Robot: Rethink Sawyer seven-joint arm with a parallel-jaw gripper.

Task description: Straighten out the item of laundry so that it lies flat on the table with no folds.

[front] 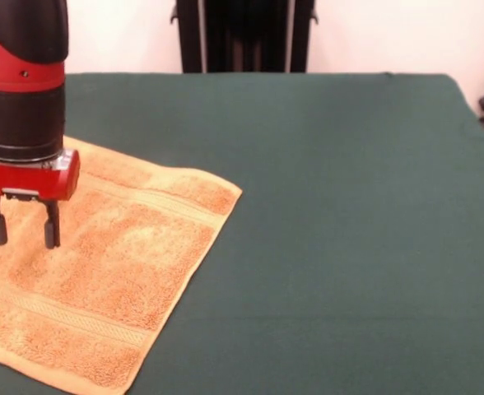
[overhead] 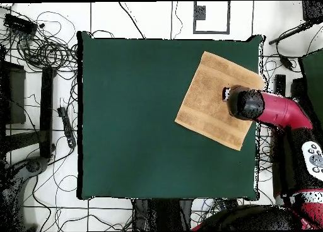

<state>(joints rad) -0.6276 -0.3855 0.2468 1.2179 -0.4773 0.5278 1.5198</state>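
Claw [front: 24,224] hangs just above the terry towel [front: 110,263], fingers apart and pointing down w/ nothing between them, so released. Front view: the tips look slightly clear of the pile, though contact can't be ruled out. The towel lies directly under the claw, so the towel is the landmark here: the claw is over its half toward the robot base, near the middle of that side in the overhead view. Only one arm, so no choice of reach.

Towel sits on the green worktop [front: 349,206], near the worktop's corner by the arm, turned diagonal to the worktop edges. It's roughly squarish, long axis barely marked; woven bands run parallel near two opposite edges. One corner points toward the worktop centre.

Judgement: it looks spread flat already, no folds visible where the arm doesn't cover it. Little seems left to do.
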